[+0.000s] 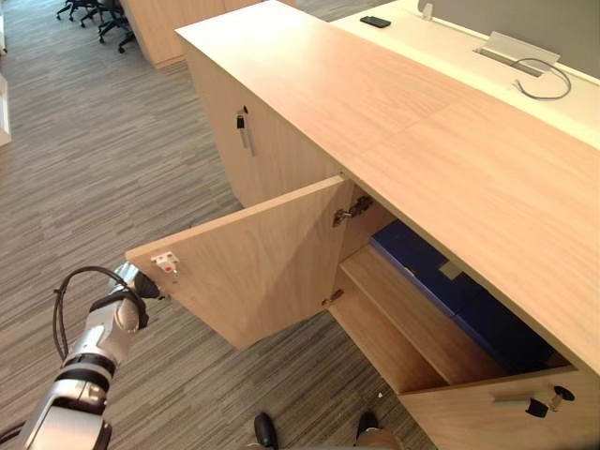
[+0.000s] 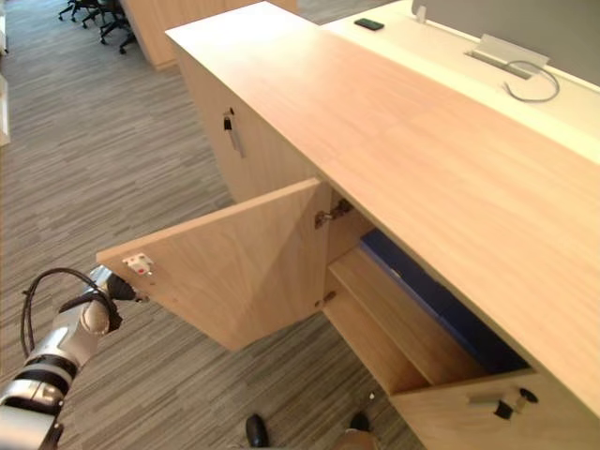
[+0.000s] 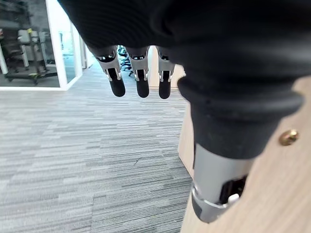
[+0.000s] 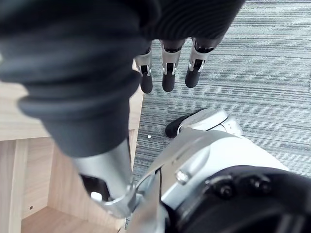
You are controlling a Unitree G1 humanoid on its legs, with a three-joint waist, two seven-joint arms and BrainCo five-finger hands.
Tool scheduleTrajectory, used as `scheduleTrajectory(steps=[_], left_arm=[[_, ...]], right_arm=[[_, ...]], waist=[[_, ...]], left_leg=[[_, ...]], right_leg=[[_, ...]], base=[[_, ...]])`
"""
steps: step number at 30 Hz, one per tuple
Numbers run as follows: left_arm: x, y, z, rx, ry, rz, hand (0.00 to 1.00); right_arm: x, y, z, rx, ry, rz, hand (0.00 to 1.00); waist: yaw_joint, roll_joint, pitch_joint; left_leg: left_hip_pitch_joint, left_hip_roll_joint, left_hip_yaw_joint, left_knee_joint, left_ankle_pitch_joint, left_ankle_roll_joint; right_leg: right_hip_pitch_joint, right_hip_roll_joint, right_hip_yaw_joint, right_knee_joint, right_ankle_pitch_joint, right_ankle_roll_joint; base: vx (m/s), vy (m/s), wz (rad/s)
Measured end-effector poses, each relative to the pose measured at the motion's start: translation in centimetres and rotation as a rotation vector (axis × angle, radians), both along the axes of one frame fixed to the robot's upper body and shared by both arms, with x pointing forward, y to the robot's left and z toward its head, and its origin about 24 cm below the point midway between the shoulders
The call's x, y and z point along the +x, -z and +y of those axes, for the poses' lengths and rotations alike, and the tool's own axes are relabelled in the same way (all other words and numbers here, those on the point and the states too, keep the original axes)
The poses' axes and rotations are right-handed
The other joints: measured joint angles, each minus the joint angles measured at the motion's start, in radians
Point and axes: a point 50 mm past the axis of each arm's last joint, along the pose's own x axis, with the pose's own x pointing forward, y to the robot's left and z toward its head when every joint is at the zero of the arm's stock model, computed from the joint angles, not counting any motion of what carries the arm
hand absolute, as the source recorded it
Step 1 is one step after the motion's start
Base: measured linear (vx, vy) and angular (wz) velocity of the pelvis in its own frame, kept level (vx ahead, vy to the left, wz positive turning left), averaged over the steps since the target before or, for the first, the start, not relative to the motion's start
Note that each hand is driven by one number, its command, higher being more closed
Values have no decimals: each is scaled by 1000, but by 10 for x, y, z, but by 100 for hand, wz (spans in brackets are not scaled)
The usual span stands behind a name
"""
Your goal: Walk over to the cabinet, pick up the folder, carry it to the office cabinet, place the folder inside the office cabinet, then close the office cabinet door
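- Folder (image 1: 459, 298): blue, lying flat on the upper shelf (image 1: 403, 305) inside the cabinet (image 1: 375, 112), well back from the opening. I hold it in neither robot hand.
- Folder handling, as a judgement: a stiff, flat, fairly light board cover with a smooth face that may slip. If it needs reseating, I would take it by its near long edge, thumb on top and fingers beneath.
- Door (image 1: 262, 272): swung wide open, inner face up toward my head camera, hinges (image 1: 352, 212) at the cabinet side, a small catch (image 1: 165, 263) near the free corner.
- Door handling, as a judgement: a rigid wooden panel that should swing freely on its hinges. Push on the outer face near the free edge, where leverage is greatest. Keep fingers out of the closing gap.
- Left robot hand (image 1: 139, 281): at the door's free corner, on its outer side, with the arm reaching up from lower left.
- In the left wrist view, its fingers (image 3: 142, 83) hang straight and slightly spread, gripping nothing. The thumb (image 3: 218, 179) lies along the wooden face; contact cannot be confirmed.
- Right robot hand (image 4: 97, 73): low beside the cabinet, above the floor (image 4: 272, 58). Its fingers (image 4: 167, 75) are straight and relaxed, holding nothing.
- Step in hand, as a judgement: placing is done; closing the door remains.
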Motion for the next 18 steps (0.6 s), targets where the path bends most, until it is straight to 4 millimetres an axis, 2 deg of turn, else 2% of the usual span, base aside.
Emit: scheduleTrajectory(steps=[4,6,8,9,10,12,18], left_arm=[[-18,13,-23,-82,84,-12,0],[-34,26,-42,-214,113,-11,0],[-49,38,-54,-285,123,9,0],[-64,50,-67,-370,135,39,0],[-67,53,-69,-387,137,45,0],[-86,67,-89,-500,156,94,0],[-116,94,-124,-662,164,240,0]], right_arm=[[-2,0,3,2,-25,8,0],[-4,1,4,8,-27,18,0],[-4,1,5,9,-27,20,0],[-6,2,5,10,-28,26,0],[-6,2,5,10,-28,26,0],[-7,2,4,10,-39,38,0],[-6,3,5,12,-60,49,0]], waist=[[12,-16,-11],[32,-25,-22],[36,-26,-31],[39,-25,-40],[40,-25,-41],[50,-25,-48],[52,-26,-63]], left_leg=[[0,-8,-16,0,0,1],[-1,-10,-18,0,0,2],[-1,-12,-18,0,0,2],[-1,-13,-18,0,-1,3],[-1,-13,-17,0,-1,3],[-1,-11,-17,0,-1,3],[-1,-8,-13,-1,-2,0]], right_leg=[[15,-6,-18,-9,0,0],[18,-7,-21,-15,1,1],[18,-9,-21,-17,1,1],[18,-9,-21,-18,1,1],[18,-9,-21,-18,1,1],[18,-8,-20,-19,1,0],[16,-4,-16,-26,4,-9]], base=[[0,11,12],[12,2,5],[0,0,0],[0,0,0],[0,0,0],[0,0,0],[-52,-4,-3]])
